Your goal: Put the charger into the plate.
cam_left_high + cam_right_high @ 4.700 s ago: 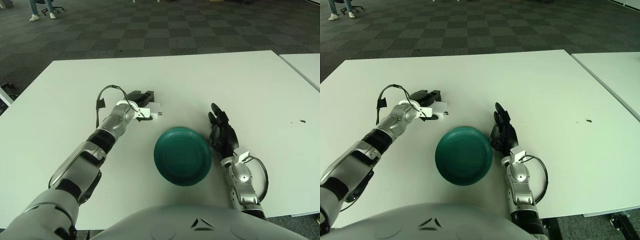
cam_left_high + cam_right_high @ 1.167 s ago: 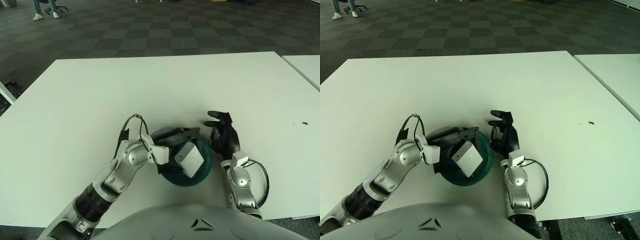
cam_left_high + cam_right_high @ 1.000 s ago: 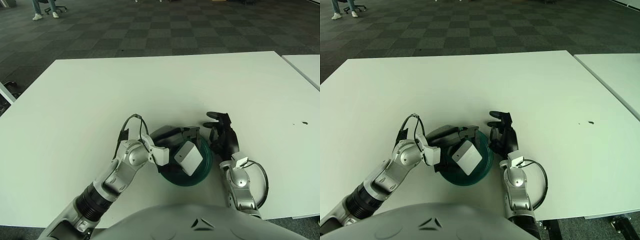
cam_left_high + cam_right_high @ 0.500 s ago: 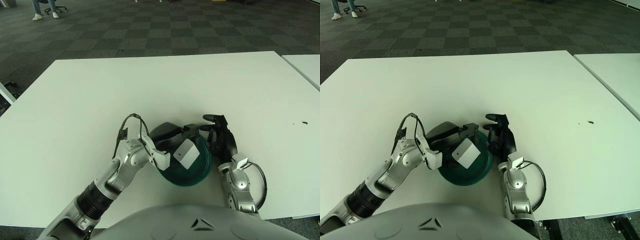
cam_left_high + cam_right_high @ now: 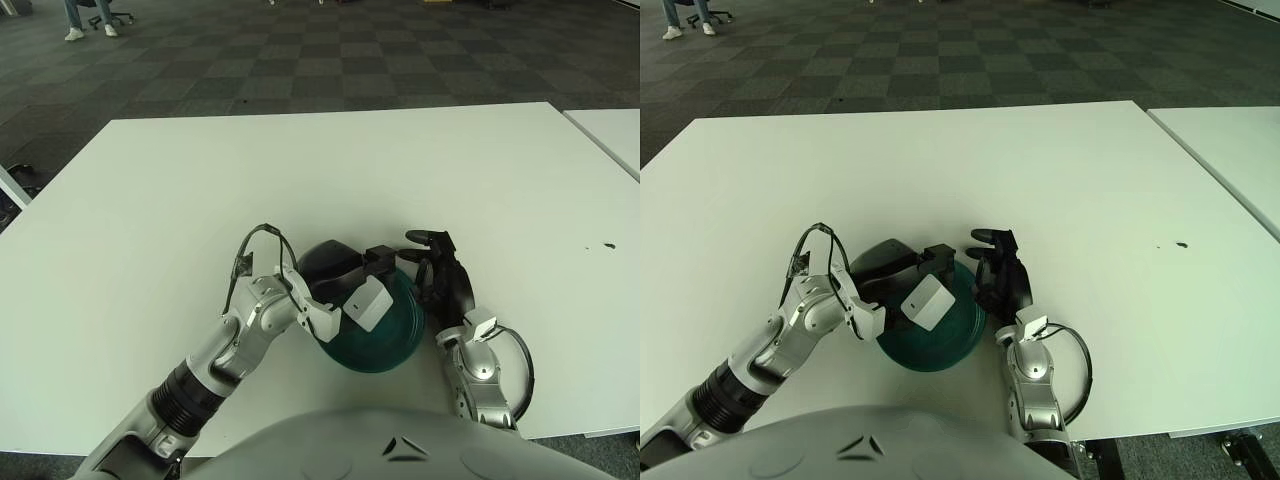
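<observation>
Big white table (image 5: pixel 150 200) fills most of what I can see, w/ a second white table (image 5: pixel 610 135) off to the robot's right & dark checkered carpet (image 5: pixel 300 50) behind. On the table, close to the robot's body, sits a dark green round plate (image 5: pixel 395 335), partly covered by the arm. The left arm comes in from the lower left, silver forearm w/ a black cable loop at the wrist, & the left hand (image 5: pixel 340 280) is over the plate's left-rear part, dark fingers closed round the white charger (image 5: pixel 368 303). Charger = small white block, tilted, held over the plate's inside; can't tell if it touches the plate's surface. The right hand (image 5: pixel 440 280) is just beside the plate's right rim, black fingers loosely curled toward the rim, holding nothing that I can see; whether it touches the rim, can't tell. Its silver wrist w/ a black cable loop runs down toward the robot's torso at the bottom edge. Small dark speck (image 5: pixel 606 244) on the table far to the right.
</observation>
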Tool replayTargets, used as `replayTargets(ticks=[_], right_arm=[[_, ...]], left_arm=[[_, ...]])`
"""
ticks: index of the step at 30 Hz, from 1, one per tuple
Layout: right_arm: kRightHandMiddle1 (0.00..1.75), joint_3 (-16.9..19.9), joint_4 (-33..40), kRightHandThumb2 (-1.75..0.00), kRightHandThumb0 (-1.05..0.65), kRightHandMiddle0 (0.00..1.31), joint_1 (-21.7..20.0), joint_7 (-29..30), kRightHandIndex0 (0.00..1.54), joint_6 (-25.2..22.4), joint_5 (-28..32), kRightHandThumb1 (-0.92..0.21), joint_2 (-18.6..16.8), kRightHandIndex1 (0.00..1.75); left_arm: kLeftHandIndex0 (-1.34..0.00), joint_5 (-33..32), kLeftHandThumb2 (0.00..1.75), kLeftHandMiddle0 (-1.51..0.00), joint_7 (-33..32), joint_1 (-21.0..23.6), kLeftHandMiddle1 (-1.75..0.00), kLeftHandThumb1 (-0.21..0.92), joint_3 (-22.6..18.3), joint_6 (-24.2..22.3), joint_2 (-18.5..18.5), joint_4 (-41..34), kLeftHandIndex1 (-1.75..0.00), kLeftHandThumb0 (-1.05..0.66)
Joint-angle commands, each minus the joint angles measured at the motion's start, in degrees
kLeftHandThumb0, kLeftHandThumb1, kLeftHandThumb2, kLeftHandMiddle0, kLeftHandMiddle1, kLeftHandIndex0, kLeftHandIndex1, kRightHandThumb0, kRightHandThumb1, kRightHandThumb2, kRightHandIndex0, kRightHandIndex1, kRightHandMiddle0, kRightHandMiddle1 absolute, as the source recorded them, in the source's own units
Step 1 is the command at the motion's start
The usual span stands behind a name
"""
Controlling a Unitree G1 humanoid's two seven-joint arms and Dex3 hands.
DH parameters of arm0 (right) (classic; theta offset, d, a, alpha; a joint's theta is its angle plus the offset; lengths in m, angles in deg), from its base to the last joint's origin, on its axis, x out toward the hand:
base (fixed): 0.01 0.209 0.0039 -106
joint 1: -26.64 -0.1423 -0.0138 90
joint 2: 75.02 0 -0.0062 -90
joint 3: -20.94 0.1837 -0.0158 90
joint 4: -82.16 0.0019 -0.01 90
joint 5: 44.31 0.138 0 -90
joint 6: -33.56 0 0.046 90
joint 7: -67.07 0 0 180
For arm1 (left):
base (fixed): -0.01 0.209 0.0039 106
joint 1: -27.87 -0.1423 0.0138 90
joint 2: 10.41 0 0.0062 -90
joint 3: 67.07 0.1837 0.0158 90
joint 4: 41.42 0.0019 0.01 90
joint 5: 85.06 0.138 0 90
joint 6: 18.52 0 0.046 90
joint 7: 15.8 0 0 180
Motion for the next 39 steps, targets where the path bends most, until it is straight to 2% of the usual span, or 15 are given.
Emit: replayTargets(ticks=[1,2,4,7,12,14,16,17,19,23,26,32,39], right_arm=[[1.29,0.04,-5.46,-0.87,-0.90,0.00,0.71,0.61,0.08,1.81,-0.50,-0.92,-0.46,1.22],[1.28,0.25,-7.03,-0.86,-0.90,0.00,0.41,0.55,0.09,2.81,-0.33,-0.92,-0.43,1.17],[1.25,0.70,-8.22,-0.86,-0.90,0.00,0.02,-0.12,0.09,3.34,0.93,-0.92,-0.38,1.10],[1.17,0.56,-6.60,-0.86,-0.90,0.00,0.32,-0.75,0.11,1.52,1.96,-0.92,-0.60,0.92],[0.86,0.70,-6.86,-0.89,-0.90,0.00,0.19,-2.00,0.17,0.55,2.81,-0.92,-0.35,0.52],[0.72,0.82,-6.82,-0.92,-0.92,0.00,0.23,-1.94,0.21,0.45,2.45,-0.92,-0.21,0.33],[0.64,0.85,-6.73,-0.94,-0.92,0.00,0.24,-1.87,0.22,0.34,2.14,-0.92,-0.14,0.25],[0.63,0.65,-7.15,-0.94,-0.92,0.00,0.30,-1.82,0.22,0.46,1.63,-0.92,-0.04,0.23],[0.44,0.36,-8.26,-0.96,-0.94,0.00,0.13,-2.01,0.15,0.69,1.22,-0.92,0.03,0.13],[0.23,0.42,-9.47,-0.99,-0.95,0.00,-0.37,-2.26,0.08,0.56,1.18,-0.92,0.13,0.04],[0.14,0.78,-10.77,-1.00,-0.96,0.00,-0.76,-1.16,0.06,1.93,-0.23,-0.92,0.37,0.02],[0.07,1.21,-12.16,-1.02,-0.97,0.00,-1.35,-0.39,0.04,3.17,-1.44,-0.92,0.70,0.00],[0.03,1.31,-13.72,-1.03,-0.97,0.00,-2.57,-2.15,0.04,2.16,-0.02,-0.92,1.21,0.00]], left_arm=[[-0.23,1.88,0.62,-0.45,0.42,0.76,-1.75,0.85,-1.05,-0.98,-0.21,-1.44,-1.63,-0.54],[-0.20,2.29,0.61,-0.34,0.80,0.66,-1.68,0.88,-1.09,-1.32,-0.30,-1.80,-1.53,-0.65],[-0.17,3.44,0.59,-0.24,1.43,0.67,-1.57,0.90,-1.02,-1.73,-0.61,-2.37,-1.42,-0.77],[-0.13,5.50,0.58,-0.16,2.44,0.72,-1.34,0.91,-1.09,-1.84,-1.64,-3.53,-1.29,-0.89],[-0.08,6.77,0.58,-0.13,3.87,0.90,-0.89,0.92,-1.65,-1.18,-3.00,-4.57,-1.13,-1.01],[-0.03,6.83,0.57,-0.18,4.67,1.09,-0.45,0.92,-1.89,-0.94,-3.52,-4.93,-0.99,-1.03],[-0.02,6.80,0.57,-0.19,5.12,1.15,-0.26,0.92,-2.07,-0.87,-3.71,-5.13,-0.89,-1.04],[-0.01,6.64,0.57,-0.19,5.55,1.29,-0.22,0.92,-2.27,-0.74,-4.01,-5.33,-0.87,-1.04],[0.00,6.31,0.60,-0.14,6.15,1.53,-0.10,0.92,-2.61,-0.32,-4.53,-5.63,-0.63,-1.05],[0.00,5.46,0.62,-0.04,6.43,2.12,-0.02,0.92,-3.18,1.62,-5.54,-5.45,-0.28,-1.05],[0.00,4.41,0.62,-0.01,6.17,2.21,-0.01,0.92,-3.72,2.81,-5.72,-5.17,-0.14,-1.05],[0.00,2.48,0.59,0.00,6.18,1.95,0.00,0.92,-4.60,3.67,-5.36,-4.53,-0.03,-1.05],[0.00,-0.97,0.52,0.00,8.53,2.31,0.00,0.92,-5.47,2.50,-5.33,-4.20,0.00,-1.05]])
